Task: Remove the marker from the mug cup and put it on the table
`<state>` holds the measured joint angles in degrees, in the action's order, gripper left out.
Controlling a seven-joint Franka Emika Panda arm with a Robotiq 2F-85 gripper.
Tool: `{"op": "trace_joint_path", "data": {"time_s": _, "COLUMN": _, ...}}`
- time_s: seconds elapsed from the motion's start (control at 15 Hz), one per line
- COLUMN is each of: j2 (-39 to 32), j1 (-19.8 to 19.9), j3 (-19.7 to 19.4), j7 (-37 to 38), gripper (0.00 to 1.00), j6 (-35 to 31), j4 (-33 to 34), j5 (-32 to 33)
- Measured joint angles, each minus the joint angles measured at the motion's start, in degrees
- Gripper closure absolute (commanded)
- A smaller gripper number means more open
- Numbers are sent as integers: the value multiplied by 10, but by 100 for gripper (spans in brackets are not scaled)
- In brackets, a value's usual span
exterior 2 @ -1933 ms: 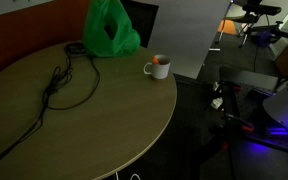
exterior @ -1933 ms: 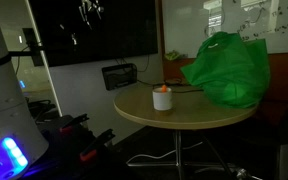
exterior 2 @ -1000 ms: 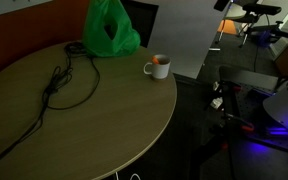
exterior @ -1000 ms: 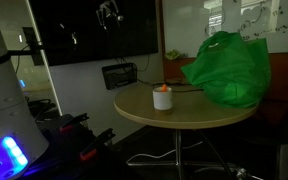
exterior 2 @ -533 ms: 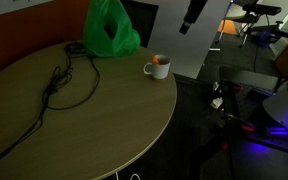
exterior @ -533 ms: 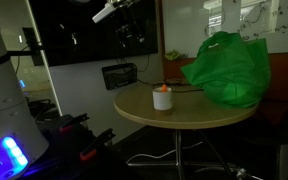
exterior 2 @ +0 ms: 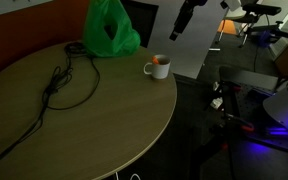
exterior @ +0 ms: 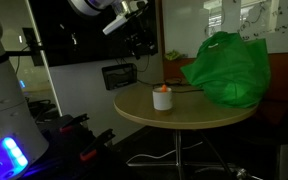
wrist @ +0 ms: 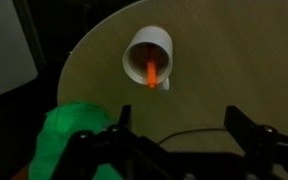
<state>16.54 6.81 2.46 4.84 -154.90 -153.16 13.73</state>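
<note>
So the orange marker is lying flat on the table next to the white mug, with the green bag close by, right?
Not quite. The orange marker is not lying on the table. It is standing inside the white mug, as the wrist view shows. The rest is right: the green bag sits close by on the same table.

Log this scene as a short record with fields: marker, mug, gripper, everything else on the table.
marker: orange marker, standing inside the mug, not yet removed
mug: white mug, upright on the round table, near its edge
gripper: gripper open, in the air above the mug, touching nothing
other items: green bag and black cable on the table
</note>
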Motion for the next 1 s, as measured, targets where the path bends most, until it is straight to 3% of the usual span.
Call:
{"op": "trace_joint_path", "data": {"time_s": 0.27, "j2": -1, "j1": 0, "j3": -2, "j7": -2, "gripper": 0, "j6": 0, "j4": 0, "j5": -4}}
{"op": "trace_joint_path", "data": {"time_s": 0.53, "j2": -19, "j1": -24, "j3": -38, "j7": -80, "gripper": 0, "j6": -3, "j4": 4, "j5": -58}}
{"op": "trace_joint_path", "data": {"time_s": 0.67, "j2": -36, "j1": -30, "j3": -58, "j7": -120, "gripper": 25, "j6": -5, "j4": 11, "j5": -81}}
{"op": "trace_joint_path", "data": {"time_s": 0.73, "j2": -44, "j1": -30, "j3": -65, "j7": -130, "gripper": 32, "j6": -5, "j4": 15, "j5": -84}}
{"op": "trace_joint_path", "data": {"time_s": 1.0, "j2": -81, "j1": -28, "j3": -75, "j7": -137, "gripper": 25, "j6": -14, "j4": 31, "j5": -84}}
